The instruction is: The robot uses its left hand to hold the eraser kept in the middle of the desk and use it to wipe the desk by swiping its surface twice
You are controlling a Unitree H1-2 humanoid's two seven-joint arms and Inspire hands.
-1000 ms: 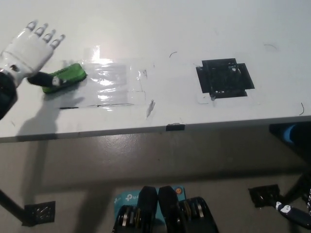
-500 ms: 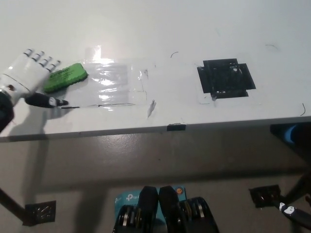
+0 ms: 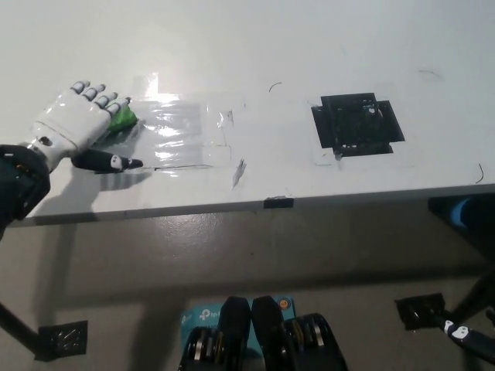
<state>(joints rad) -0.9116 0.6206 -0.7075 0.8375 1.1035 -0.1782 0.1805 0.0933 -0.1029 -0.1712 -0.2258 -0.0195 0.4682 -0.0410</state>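
We see white left hand (image 3: 77, 124) hovering over green block eraser (image 3: 121, 119) | fingers spread above it — no grip yet | white desk (image 3: 255, 46) | black tape square (image 3: 357, 124) well right

A white desk (image 3: 255, 46) fills the far part of the view, its near edge running left to right. At the left lies a green eraser (image 3: 122, 119), mostly covered by the white left hand (image 3: 77, 124) that hovers over it. Just right of the eraser a patch of clear shiny tape (image 3: 186, 131) is stuck flat to the top, with a thin dark line along its near side. Further right sits a black taped square (image 3: 357, 124). A few small dark marks dot the surface, and a small black tab (image 3: 278, 202) sits on the near edge.
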